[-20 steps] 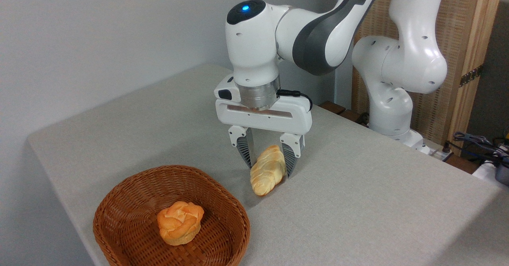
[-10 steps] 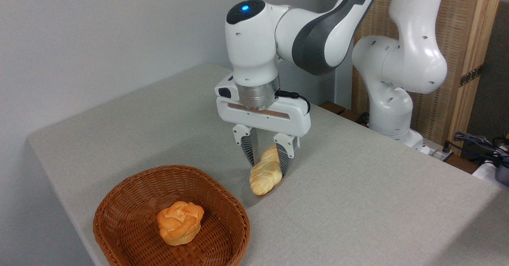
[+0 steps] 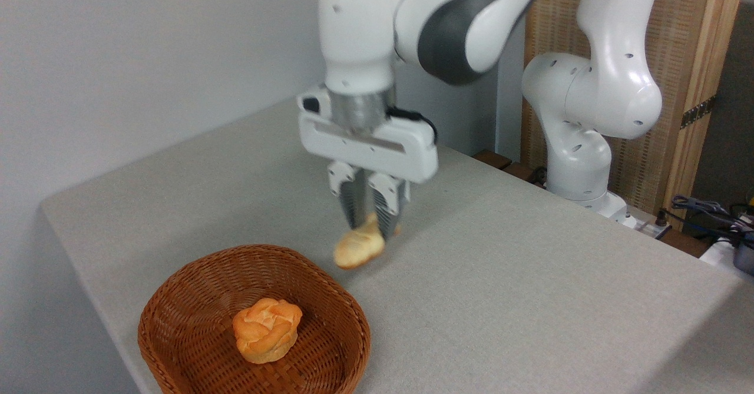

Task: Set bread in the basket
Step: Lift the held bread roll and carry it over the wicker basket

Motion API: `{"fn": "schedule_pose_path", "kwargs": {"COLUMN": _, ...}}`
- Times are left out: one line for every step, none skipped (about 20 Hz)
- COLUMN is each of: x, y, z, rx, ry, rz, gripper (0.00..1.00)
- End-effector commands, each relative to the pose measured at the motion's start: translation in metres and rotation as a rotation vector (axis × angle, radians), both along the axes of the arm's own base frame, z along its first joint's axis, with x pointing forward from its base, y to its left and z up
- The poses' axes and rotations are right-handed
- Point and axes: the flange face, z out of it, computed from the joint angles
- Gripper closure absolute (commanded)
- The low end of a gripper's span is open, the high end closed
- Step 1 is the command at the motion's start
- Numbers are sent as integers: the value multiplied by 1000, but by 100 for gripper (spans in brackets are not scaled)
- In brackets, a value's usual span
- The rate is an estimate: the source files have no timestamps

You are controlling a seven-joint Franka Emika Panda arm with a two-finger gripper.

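The bread (image 3: 358,247), a pale golden braided loaf, hangs above the table, pinched near its far end by my gripper (image 3: 371,229). The fingers are shut on it and the loaf's free end tilts down toward the camera. It is blurred with motion. The reddish-brown wicker basket (image 3: 194,291) sits at the front left of the table, below and left of the loaf. The loaf is just beyond the basket's far right rim, not over its middle.
A round orange-brown knotted bun (image 3: 266,330) lies inside the basket. The arm's white base (image 3: 580,146) stands at the table's back right. Cables (image 3: 710,211) lie at the far right edge. A grey wall runs along the left.
The fingers closed on the loaf and lifted it off the table. Gripper and loaf have moved up and to the left, toward the basket.
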Motion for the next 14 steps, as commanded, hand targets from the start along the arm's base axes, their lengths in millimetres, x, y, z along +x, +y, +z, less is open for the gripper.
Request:
{"fn": "schedule_pose_path", "kwargs": {"x": 27, "y": -14, "z": 64, "rx": -13, "ry": -102, "rz": -40, "gripper": 70}}
{"fn": "schedule_pose_path", "kwargs": {"x": 35, "y": -15, "z": 70, "rx": -14, "ry": -114, "rz": -42, "gripper": 70}}
{"fn": "schedule_pose_path", "kwargs": {"x": 43, "y": -16, "z": 77, "rx": -19, "ry": -129, "rz": -39, "gripper": 70}}
{"fn": "schedule_pose_path", "kwargs": {"x": 53, "y": -17, "z": 83, "rx": -20, "ry": -140, "rz": -39, "gripper": 70}}
{"fn": "schedule_pose_path", "kwargs": {"x": 62, "y": -18, "z": 90, "rx": -20, "ry": -155, "rz": -41, "gripper": 69}}
{"fn": "schedule_pose_path", "kwargs": {"x": 71, "y": -18, "z": 94, "rx": -20, "ry": -169, "rz": -41, "gripper": 67}}
{"fn": "schedule_pose_path", "kwargs": {"x": 84, "y": -17, "z": 100, "rx": -21, "ry": -187, "rz": -44, "gripper": 66}}
{"fn": "schedule_pose_path", "kwargs": {"x": 96, "y": -17, "z": 105, "rx": -21, "ry": -199, "rz": -49, "gripper": 65}}
{"fn": "schedule_pose_path", "kwargs": {"x": 111, "y": -21, "z": 104, "rx": -19, "ry": -201, "rz": -52, "gripper": 56}}
{"fn": "schedule_pose_path", "kwargs": {"x": 117, "y": -26, "z": 101, "rx": -18, "ry": -198, "rz": -62, "gripper": 45}}
{"fn": "schedule_pose_path", "kwargs": {"x": 120, "y": -26, "z": 101, "rx": -17, "ry": -202, "rz": -66, "gripper": 43}}
{"fn": "schedule_pose_path", "kwargs": {"x": 125, "y": -27, "z": 100, "rx": -17, "ry": -203, "rz": -68, "gripper": 31}}
{"fn": "schedule_pose_path", "kwargs": {"x": 132, "y": -28, "z": 100, "rx": -19, "ry": -209, "rz": -70, "gripper": 14}}
{"fn": "schedule_pose_path", "kwargs": {"x": 141, "y": -29, "z": 98, "rx": -19, "ry": -209, "rz": -69, "gripper": 8}}
